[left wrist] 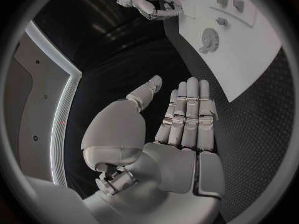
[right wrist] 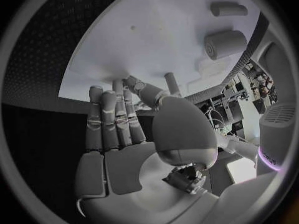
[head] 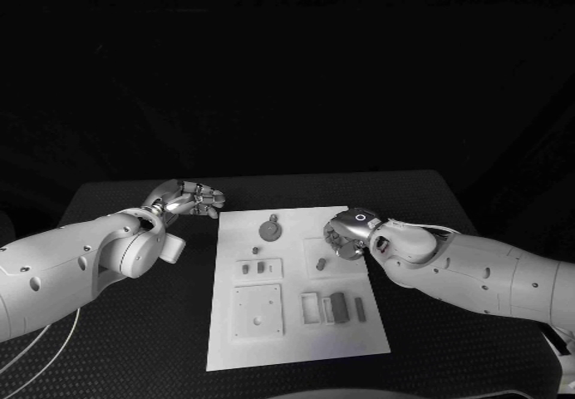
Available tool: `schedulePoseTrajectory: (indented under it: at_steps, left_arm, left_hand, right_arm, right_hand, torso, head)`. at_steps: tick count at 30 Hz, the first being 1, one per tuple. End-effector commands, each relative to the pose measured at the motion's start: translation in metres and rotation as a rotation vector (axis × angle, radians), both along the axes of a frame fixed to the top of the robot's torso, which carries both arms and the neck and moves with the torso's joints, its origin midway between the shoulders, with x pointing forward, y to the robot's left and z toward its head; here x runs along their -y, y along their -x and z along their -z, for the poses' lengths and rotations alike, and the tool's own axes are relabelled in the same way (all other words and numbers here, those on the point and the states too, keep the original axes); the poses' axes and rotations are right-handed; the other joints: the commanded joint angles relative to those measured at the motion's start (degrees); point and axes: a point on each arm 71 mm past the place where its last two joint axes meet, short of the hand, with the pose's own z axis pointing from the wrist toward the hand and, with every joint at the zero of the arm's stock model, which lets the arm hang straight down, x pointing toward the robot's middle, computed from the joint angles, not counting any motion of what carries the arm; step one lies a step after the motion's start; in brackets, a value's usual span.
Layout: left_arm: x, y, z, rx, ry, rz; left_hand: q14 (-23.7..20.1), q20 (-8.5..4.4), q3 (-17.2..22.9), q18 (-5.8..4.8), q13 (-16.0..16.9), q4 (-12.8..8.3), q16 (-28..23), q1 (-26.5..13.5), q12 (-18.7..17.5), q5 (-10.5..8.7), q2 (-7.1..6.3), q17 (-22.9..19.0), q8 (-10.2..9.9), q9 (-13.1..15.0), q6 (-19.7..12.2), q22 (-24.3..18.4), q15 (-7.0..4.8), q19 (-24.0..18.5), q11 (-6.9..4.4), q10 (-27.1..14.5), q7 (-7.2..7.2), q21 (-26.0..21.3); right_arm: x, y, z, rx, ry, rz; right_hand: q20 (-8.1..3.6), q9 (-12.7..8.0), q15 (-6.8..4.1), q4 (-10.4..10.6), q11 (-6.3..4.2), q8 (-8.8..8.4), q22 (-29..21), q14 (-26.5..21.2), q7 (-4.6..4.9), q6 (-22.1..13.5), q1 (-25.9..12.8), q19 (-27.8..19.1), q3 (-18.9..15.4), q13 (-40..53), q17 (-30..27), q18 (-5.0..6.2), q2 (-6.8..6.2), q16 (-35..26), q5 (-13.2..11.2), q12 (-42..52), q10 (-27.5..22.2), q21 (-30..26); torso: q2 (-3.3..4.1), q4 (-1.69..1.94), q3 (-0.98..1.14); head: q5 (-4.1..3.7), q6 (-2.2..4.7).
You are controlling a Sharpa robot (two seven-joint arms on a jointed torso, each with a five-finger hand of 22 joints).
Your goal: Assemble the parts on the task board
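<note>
The white task board (head: 300,332) lies in the middle of the table. A round toothed part (head: 272,229) sits near its far edge, and the same part (left wrist: 211,36) appears in the left wrist view. Small grey parts (head: 253,268) stand in a square recess, and another small part (head: 321,264) lies to their right. My left hand (head: 186,199) hovers off the board's far left corner, fingers (left wrist: 187,109) straight and palm empty. My right hand (head: 347,237) hangs over the board's far right area, fingers (right wrist: 112,114) extended with nothing in the palm. A short peg (right wrist: 170,80) shows just beside its thumb.
Two cylindrical parts (right wrist: 224,45) (right wrist: 227,8) lie on the board nearer me than my right hand. Dark oblong pieces (head: 339,306) sit in slots near the board's front right. A plain square plate (head: 257,311) occupies the front left. The black table (head: 132,332) surrounds the board.
</note>
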Motion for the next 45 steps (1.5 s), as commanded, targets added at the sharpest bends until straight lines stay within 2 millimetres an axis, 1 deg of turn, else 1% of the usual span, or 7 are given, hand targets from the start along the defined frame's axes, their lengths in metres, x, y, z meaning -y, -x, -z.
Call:
schedulePoseTrajectory:
  at_steps: [1,8,11,26,34,41,45]
  left_arm:
    - [0.001,0.000,-0.001,0.000,0.009,0.004]
    - [0.001,0.000,-0.001,0.000,0.008,0.001]
    - [0.000,0.000,-0.001,0.000,0.007,-0.001]
    - [-0.002,-0.001,-0.001,-0.001,0.004,-0.006]
    - [-0.002,-0.001,0.000,-0.002,0.004,-0.005]
    - [-0.001,-0.002,0.000,-0.004,0.005,-0.001]
    - [-0.001,-0.002,0.000,-0.006,0.006,0.001]
  left_hand:
    - [0.47,0.03,-0.41,0.10,-0.08,0.02,-0.33,-0.48,0.00,-0.22,-0.04,0.13,0.16,-0.05,-0.35,-0.07,-0.03,0.40,0.01,-0.36,0.01,0.23]
    - [0.66,-0.05,-0.45,0.11,-0.09,0.03,-0.34,-0.42,0.03,-0.22,-0.02,0.44,0.22,-0.05,-0.37,-0.13,-0.12,0.59,-0.01,-0.33,0.00,0.28]
    - [0.72,-0.08,-0.48,0.10,-0.09,0.04,-0.35,-0.42,0.03,-0.22,-0.04,0.56,0.22,-0.06,-0.41,-0.15,-0.15,0.67,-0.01,-0.32,0.01,0.30]
    - [0.99,-0.22,-0.56,0.09,-0.12,0.06,-0.42,-0.37,0.04,-0.22,-0.07,1.07,0.26,-0.09,-0.55,-0.25,-0.29,0.95,-0.02,-0.31,0.06,0.35]
    - [1.04,-0.24,-0.60,0.08,-0.12,0.08,-0.46,-0.38,0.04,-0.22,-0.09,1.21,0.27,-0.10,-0.60,-0.28,-0.32,1.02,-0.02,-0.30,0.08,0.35]
    - [1.09,-0.29,-0.67,0.04,-0.09,0.13,-0.60,-0.42,0.14,-0.22,-0.15,1.48,0.30,-0.12,-0.68,-0.35,-0.35,1.09,-0.11,-0.09,0.10,0.32]
    - [1.09,-0.30,-0.71,0.02,-0.09,0.15,-0.65,-0.47,0.14,-0.22,-0.20,1.56,0.30,-0.13,-0.71,-0.38,-0.35,1.10,-0.12,-0.08,0.11,0.31]
  right_arm:
    - [-0.002,0.009,0.016,-0.042,0.035,-0.011]
    - [-0.004,0.009,0.015,-0.037,0.029,-0.011]
    - [-0.004,0.010,0.014,-0.028,0.019,-0.011]
    - [-0.007,0.011,0.010,-0.003,-0.014,-0.013]
    - [-0.009,0.012,0.007,-0.007,-0.031,-0.011]
    - [-0.006,0.006,-0.004,-0.017,-0.049,0.004]
    - [-0.002,0.002,-0.011,-0.053,-0.081,0.033]
  right_hand:
    - [-0.15,0.13,-0.41,0.29,-0.25,0.43,0.09,0.39,-0.18,0.73,-0.53,0.55,0.14,-7.73,0.11,1.08,0.13,-0.19,0.21,-1.92,0.95,0.17]
    - [-0.52,0.19,-0.90,0.14,-0.76,0.88,0.15,1.01,-0.56,1.65,-0.79,1.12,0.21,-7.74,0.18,1.08,0.19,-0.26,0.22,-1.65,2.32,0.26]
    - [-0.60,0.21,-1.05,0.12,-0.91,1.00,0.16,1.16,-0.66,1.89,-0.85,1.28,0.23,-7.72,0.20,1.08,0.20,-0.30,0.22,-1.56,2.74,0.27]
    - [-0.80,0.22,-1.29,0.00,-1.14,1.14,0.15,1.44,-0.82,2.18,-0.62,1.59,0.46,-7.73,0.23,1.08,0.26,-0.38,0.22,-1.51,3.30,0.26]
    - [-0.84,0.22,-1.34,0.01,-1.19,1.18,0.16,1.56,-0.85,2.27,-0.63,1.70,0.46,-7.73,0.26,1.08,0.17,-0.37,0.22,-1.51,3.46,0.28]
    - [-0.88,0.22,-1.38,0.06,-1.24,1.19,0.18,1.69,-0.86,2.31,-0.70,1.83,0.44,-7.74,0.29,1.08,0.12,-0.36,0.21,-1.51,3.59,0.32]
    - [-0.89,0.19,-1.38,0.07,-1.22,1.15,0.15,1.64,-0.84,2.25,-0.75,1.80,0.49,-7.80,0.27,1.08,0.14,-0.48,0.22,-1.62,3.54,0.23]
  torso:
    - [0.03,0.02,0.08]
    - [0.02,-0.01,0.02]
    - [0.04,-0.04,0.04]
    - [0.01,0.00,0.01]
    - [0.03,0.07,0.03]
    - [0.01,-0.01,-0.04]
    - [0.03,-0.07,-0.05]
  head:
    - [0.19,-0.02]
    - [0.29,-0.01]
    - [0.30,0.00]
    - [0.35,0.07]
    - [0.49,-0.10]
    - [0.53,-0.22]
    - [0.54,-0.12]
